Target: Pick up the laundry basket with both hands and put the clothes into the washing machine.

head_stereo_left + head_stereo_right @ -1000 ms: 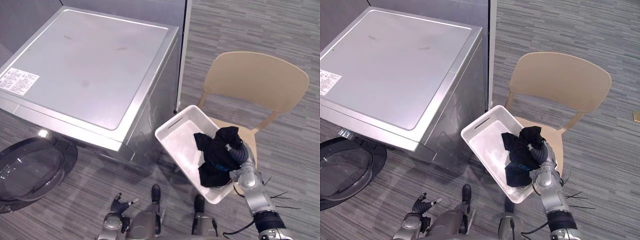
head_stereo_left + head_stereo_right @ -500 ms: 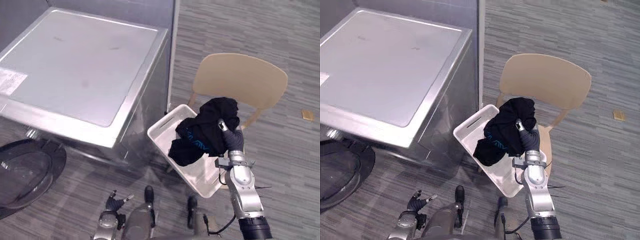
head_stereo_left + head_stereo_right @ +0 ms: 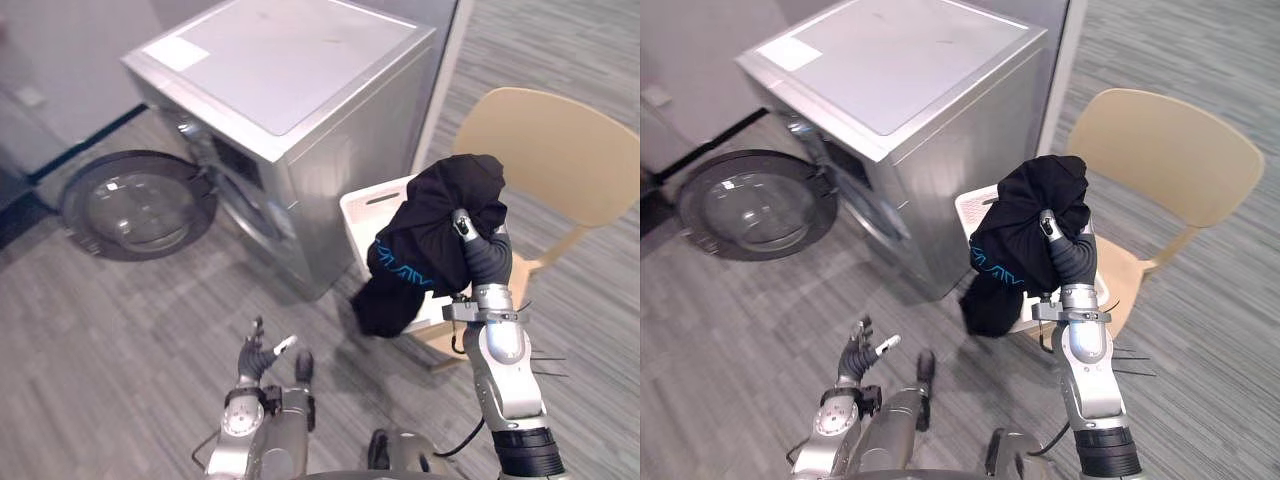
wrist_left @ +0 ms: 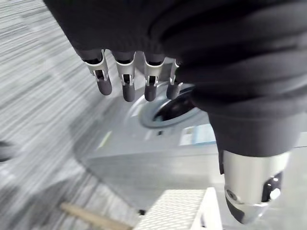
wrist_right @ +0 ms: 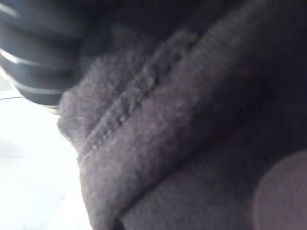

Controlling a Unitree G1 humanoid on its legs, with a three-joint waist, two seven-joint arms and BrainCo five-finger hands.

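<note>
Right hand [image 3: 478,255] clutches soft black knit garment [image 3: 430,235]; left hand [image 3: 252,360] hangs open

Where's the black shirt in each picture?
Left eye view: black shirt right of centre, held up by the right hand.
Right eye view: centre, by the tan chair.
Right wrist view: close up, covering most.
Left wrist view: faces the washing machine instead.
Landmark: the right hand's dark cover.
</note>
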